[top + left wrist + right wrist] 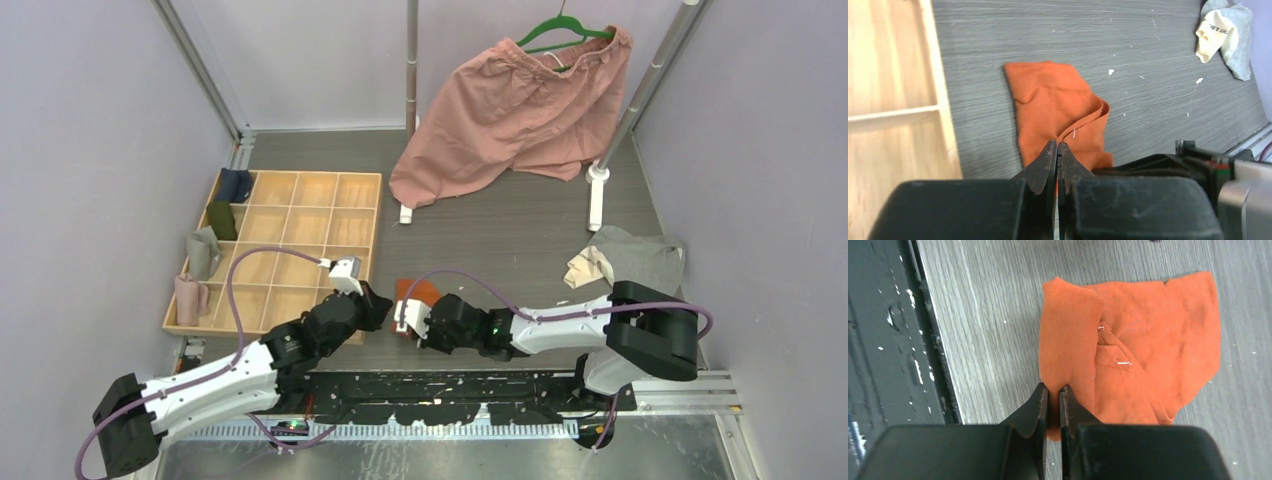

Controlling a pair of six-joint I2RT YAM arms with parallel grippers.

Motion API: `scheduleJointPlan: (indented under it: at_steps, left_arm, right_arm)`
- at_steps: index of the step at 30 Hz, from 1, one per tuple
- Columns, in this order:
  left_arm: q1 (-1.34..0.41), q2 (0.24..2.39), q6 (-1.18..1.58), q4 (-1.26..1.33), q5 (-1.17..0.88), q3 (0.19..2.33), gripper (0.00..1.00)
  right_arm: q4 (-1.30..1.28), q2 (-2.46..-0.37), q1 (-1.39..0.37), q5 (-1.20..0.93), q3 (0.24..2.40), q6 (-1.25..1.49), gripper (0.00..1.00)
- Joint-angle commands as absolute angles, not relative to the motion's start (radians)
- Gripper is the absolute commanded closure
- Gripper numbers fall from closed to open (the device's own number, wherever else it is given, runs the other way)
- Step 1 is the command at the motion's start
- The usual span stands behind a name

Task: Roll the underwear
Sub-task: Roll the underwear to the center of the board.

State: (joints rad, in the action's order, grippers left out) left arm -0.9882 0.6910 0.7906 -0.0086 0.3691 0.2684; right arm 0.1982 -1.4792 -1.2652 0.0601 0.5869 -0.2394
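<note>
A: Locate the work item.
B: Find the rust-orange cloth underwear lying on the dark grey wood-grain table surface, close to its near edge at about mid-width, just beside the right side of the pale wooden compartment tray. Find the grey cloth underwear with cream trim bunched well apart, toward the right edge.
A: Report jaw condition.
B: Note the left gripper fully closed, tips hovering above a raised fold of the orange cloth; a pinch on the cloth is not confirmable. Note the right gripper closed to a thin slit over the near edge of the same cloth, apparently nipping that hem.
A: Describe material and shape.
B: Thin, matte and limp; folded over itself in loose overlapping layers with soft ridges and an uneven outline. Contrast with the hard, lightly speckled surface beneath.
A: Advise on handling.
B: Treat as very light, soft and hard to damage; likely to sag, drag and unfold rather than hold a shape. Take hold at the near hem, at two separate points, catching all layers together. Keep the roll tight and low against the surface to prevent slipping between layers
</note>
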Motion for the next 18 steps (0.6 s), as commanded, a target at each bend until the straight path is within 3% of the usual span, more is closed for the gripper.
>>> scheduleJointPlan:
  at_steps: [1, 9, 15, 18]
  left_arm:
    - [-0.986, 0.596, 0.826, -0.128, 0.440, 0.240, 0.99]
    - [-0.986, 0.542, 0.797, -0.134, 0.412, 0.225, 0.99]
    - [-0.986, 0.586, 0.759, -0.037, 0.338, 0.208, 0.99]
    - [-0.986, 0.635, 0.744, -0.005, 0.309, 0.210, 0.99]
  right_arm:
    - [0.117, -1.510, -1.198, -0.185, 0.620, -0.049, 0.98]
    - [0.084, -1.587, -1.079, -0.400, 0.672, 0.104, 0.95]
    - [-0.098, -1.706, -0.969, -0.595, 0.800, 0.196, 0.93]
    - [-0.060, -1.727, -0.945, -0.633, 0.791, 0.246, 0.94]
